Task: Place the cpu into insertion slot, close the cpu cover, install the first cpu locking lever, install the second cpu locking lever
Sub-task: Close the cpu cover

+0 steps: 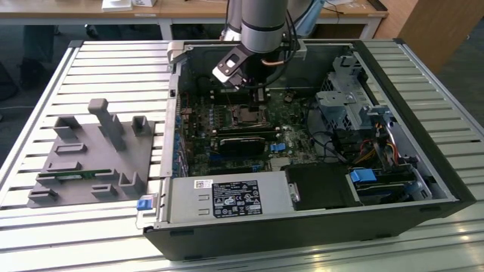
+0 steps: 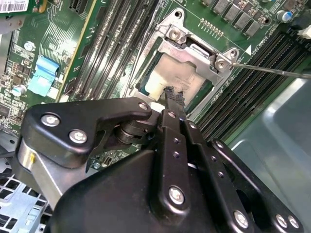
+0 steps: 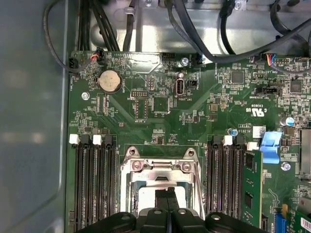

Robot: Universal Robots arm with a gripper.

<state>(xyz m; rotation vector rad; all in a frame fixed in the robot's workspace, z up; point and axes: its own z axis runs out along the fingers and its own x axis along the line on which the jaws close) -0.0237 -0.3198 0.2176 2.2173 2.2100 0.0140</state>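
Note:
The cpu [image 2: 167,73] lies in the insertion slot [image 1: 250,116], its silvery top [image 3: 148,194] showing through the square opening of the cpu cover [image 2: 194,48]. The cover [image 3: 160,167] lies flat over the slot. My gripper [image 2: 170,94] is shut, its black fingertips [image 3: 168,195] pressed together right over the chip's top, with nothing seen between them. A thin metal lever rod [image 2: 272,71] sticks out sideways from the socket's corner. In the exterior view my gripper [image 1: 257,99] reaches down into the open computer case just above the socket.
Black memory slots [image 3: 92,184] flank the socket on both sides. A coin battery [image 3: 109,80], a blue clip [image 3: 270,145] and cables [image 3: 204,48] lie around it. A grey fixture [image 1: 94,153] stands on the slatted table at the exterior view's left.

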